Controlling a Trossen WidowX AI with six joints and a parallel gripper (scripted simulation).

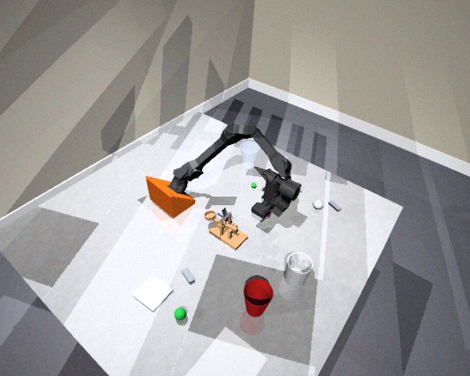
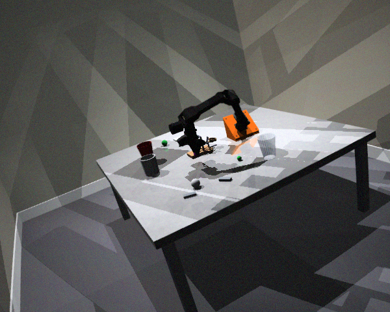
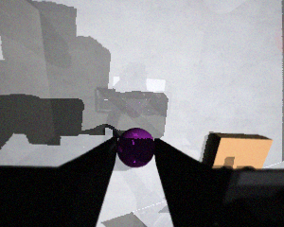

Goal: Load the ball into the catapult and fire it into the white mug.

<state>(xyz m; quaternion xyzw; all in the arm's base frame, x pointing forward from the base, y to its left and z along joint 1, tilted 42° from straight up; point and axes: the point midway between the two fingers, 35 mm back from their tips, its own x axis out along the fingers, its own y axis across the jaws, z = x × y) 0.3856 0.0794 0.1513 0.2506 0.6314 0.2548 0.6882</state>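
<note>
My gripper [image 1: 268, 215] [image 2: 196, 153] [image 3: 135, 142] is shut on the purple ball, which shows between the fingertips in the wrist view [image 3: 135, 153]. It holds the ball a little above the table, beside the catapult. The wooden catapult [image 1: 238, 239] [image 2: 195, 155] stands on the table; a corner of its base shows at the right in the wrist view [image 3: 241, 150]. Its round cup [image 1: 209, 215] is empty and lies on the side toward the orange arm mount. The whitish mug [image 1: 297, 272] [image 2: 150, 166] stands upright, looking dark grey in the exterior view.
A red cup [image 1: 256, 301] [image 2: 144, 148] stands near the mug. A clear ribbed cup [image 1: 249, 154] [image 2: 267, 146] is at the far side. Green balls [image 1: 179, 313] [image 1: 253, 185], a white ball [image 1: 317, 204], a white square [image 1: 153, 293] and small grey blocks [image 1: 188, 275] [image 1: 334, 205] lie around.
</note>
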